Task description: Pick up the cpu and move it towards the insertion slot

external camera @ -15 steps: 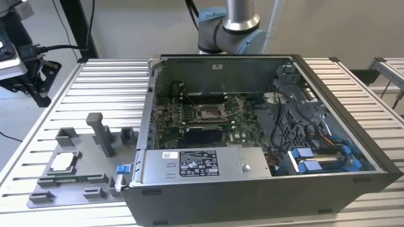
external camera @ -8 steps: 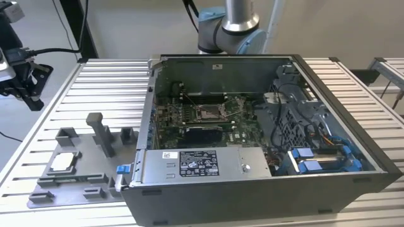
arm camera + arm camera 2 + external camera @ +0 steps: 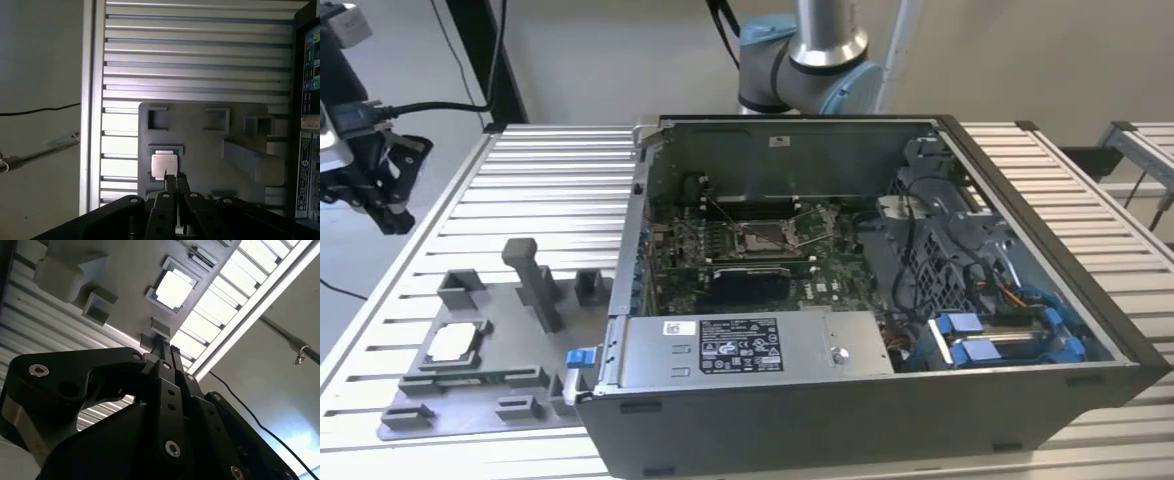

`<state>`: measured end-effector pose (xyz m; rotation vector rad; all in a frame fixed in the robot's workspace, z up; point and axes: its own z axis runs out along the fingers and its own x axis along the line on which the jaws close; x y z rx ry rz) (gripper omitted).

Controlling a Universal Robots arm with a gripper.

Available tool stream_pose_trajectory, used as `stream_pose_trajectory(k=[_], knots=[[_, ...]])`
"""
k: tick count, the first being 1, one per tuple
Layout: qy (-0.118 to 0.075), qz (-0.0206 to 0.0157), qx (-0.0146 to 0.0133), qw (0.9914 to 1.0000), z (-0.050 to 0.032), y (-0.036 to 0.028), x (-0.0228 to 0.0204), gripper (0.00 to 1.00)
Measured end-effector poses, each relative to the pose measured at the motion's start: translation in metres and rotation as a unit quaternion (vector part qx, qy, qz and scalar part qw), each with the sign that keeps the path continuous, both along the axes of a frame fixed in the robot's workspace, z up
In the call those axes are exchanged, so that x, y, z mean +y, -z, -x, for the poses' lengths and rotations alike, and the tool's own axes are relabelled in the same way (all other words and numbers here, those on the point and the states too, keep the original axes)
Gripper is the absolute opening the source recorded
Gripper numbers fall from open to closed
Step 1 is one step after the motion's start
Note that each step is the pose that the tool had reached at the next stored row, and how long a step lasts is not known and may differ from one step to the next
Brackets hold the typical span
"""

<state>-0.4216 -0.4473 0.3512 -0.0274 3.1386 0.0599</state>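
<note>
Gripper [image 3: 173, 176] empty; cpu [image 3: 164, 165] w/in fixture [image 3: 200, 150] pocket

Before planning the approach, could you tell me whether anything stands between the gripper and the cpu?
Nothing visible does: open air lies between the gripper and the cpu, which sits uncovered in its grey fixture.

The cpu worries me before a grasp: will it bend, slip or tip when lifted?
The cpu looks like a thin, flat, metal-topped square, so it is probably stiff and light. Its smooth, shiny top may be slippery. Lying flat in a recess of the grey fixture plate, it seems unlikely to roll or tip.
</note>
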Motion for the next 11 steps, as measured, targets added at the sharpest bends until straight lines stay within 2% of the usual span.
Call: stream_pose_trajectory(k=[11], knots=[[-0.001,0.0,0.0,1.0,0.0,0.0,0.0,1.0]])
